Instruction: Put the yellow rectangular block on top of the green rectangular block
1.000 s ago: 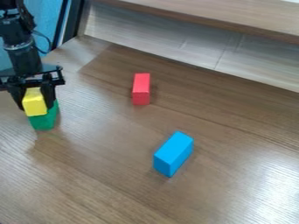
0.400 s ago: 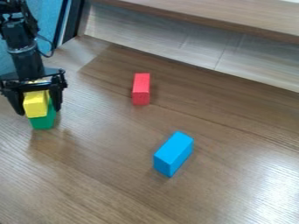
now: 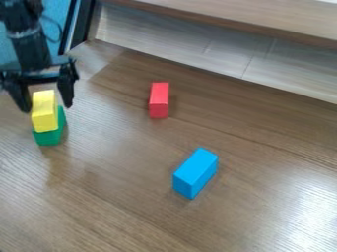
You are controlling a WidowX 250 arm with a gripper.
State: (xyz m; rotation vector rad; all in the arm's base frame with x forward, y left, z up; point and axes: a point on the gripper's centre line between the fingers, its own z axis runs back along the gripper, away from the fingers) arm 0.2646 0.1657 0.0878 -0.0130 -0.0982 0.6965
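So there's a top block [image 3: 45, 113] sitting on a bottom block [image 3: 49, 138], over on the left of the surface [image 3: 118, 206]. The middle block [image 3: 158, 101] is off to their right and farther back, then the front block [image 3: 195, 172] is nearest and furthest right. A ledge [image 3: 230, 17] runs behind them.

Gripper raised, fingers [image 3: 67, 91] spread.
The gripper [image 3: 47, 108] has moved up from its earlier, lower place around the yellow block [image 3: 45, 117], its fingers wider apart than at first; the block's top, partly hidden before, has come into fuller sight.
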